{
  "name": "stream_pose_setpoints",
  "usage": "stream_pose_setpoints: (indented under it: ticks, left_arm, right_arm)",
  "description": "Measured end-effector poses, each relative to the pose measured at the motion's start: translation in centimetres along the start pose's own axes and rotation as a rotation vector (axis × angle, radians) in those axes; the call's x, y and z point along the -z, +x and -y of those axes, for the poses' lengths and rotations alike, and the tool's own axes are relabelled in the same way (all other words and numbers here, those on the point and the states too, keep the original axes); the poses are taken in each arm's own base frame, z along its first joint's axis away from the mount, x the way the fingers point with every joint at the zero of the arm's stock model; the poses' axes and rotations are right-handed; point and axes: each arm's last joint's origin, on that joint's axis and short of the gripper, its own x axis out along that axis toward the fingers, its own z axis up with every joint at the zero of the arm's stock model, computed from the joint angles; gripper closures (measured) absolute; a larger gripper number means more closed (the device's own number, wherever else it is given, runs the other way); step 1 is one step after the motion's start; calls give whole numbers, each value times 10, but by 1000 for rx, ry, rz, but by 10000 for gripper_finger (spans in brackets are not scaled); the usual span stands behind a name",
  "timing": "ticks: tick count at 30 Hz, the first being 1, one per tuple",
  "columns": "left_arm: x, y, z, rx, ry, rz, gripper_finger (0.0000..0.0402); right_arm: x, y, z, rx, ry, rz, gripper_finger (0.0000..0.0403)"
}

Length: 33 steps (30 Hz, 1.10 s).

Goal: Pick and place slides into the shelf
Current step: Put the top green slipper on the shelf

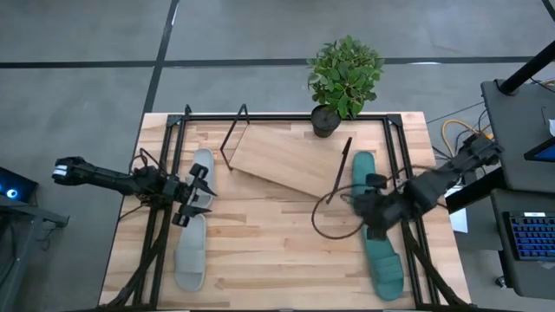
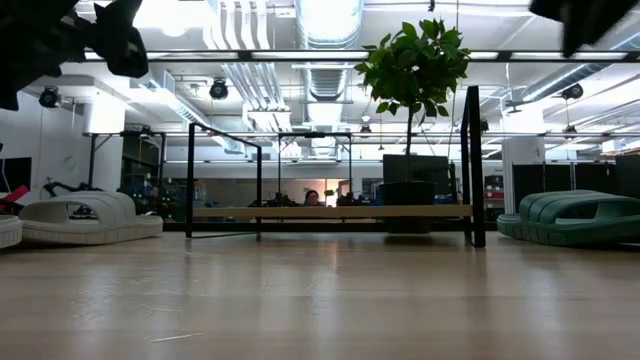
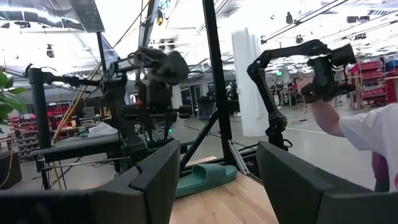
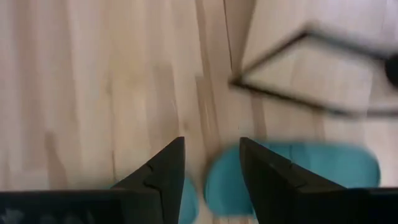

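While both hands stay hard to read, the right hand (image 4: 211,168), fingers spread, hangs over blurred teal slides (image 4: 292,174).

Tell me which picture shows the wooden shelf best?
The high view: it looks straight down on the whole shelf, its slanted board and black end frames lying askew on the table. The low view sees it only edge-on, a thin board between the frames. The right wrist view catches one blurred corner; the left wrist view shows none of it.

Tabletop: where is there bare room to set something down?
Bare wood lies in the table middle, between the grey slides and teal slides, in front of the shelf. The shelf board is bare. Both side edges are crowded with slides and arms.
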Motion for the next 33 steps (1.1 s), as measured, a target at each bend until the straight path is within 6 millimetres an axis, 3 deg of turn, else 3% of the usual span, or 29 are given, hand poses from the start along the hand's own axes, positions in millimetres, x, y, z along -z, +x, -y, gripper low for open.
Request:
stream_pose_setpoints:
  ticks: [5,14,21,33]
  left_arm:
    - [1,1,0,0,-2,-12,203]
    - [2,1,-1,-44,-2,-20,203]
    - [2,1,-1,-44,-2,-19,203]
    - [2,1,-1,-44,-2,-19,203]
  right_arm:
    - [18,14,-26,102,-10,-118,259]
    - [52,33,-65,292,-152,6,259]
    - [74,63,-68,420,-102,0,259]
    - [90,101,-64,575,-186,-67,259]
